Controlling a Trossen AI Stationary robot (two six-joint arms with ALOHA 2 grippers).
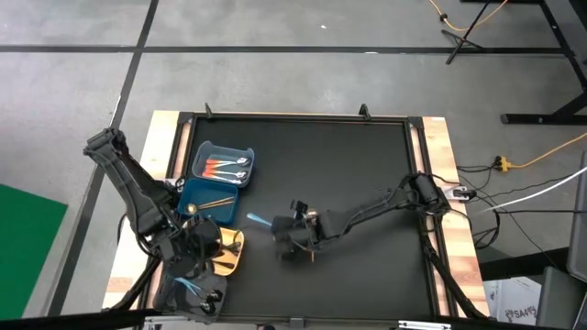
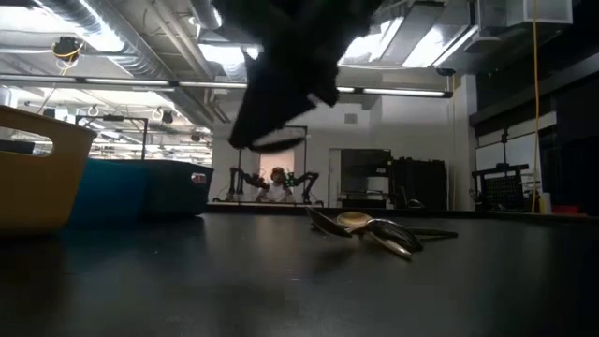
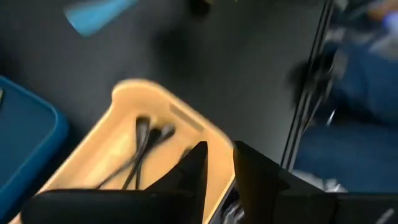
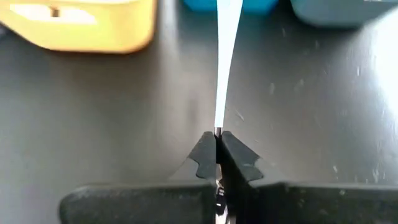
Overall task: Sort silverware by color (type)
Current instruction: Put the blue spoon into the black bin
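Right gripper: clamped on light blue utensil, held mid-table, pointed toward bins. Left gripper: narrowly parted, empty, above yellow bin, where black pieces are stowed. Orange-handled pieces binned far left. Gold spoons judged unsorted.

Bright ceiling strip lights glare behind the dim, silhouetted low view. The left wrist view is motion-blurred; the black mat beneath the lights shows only soft shadows.
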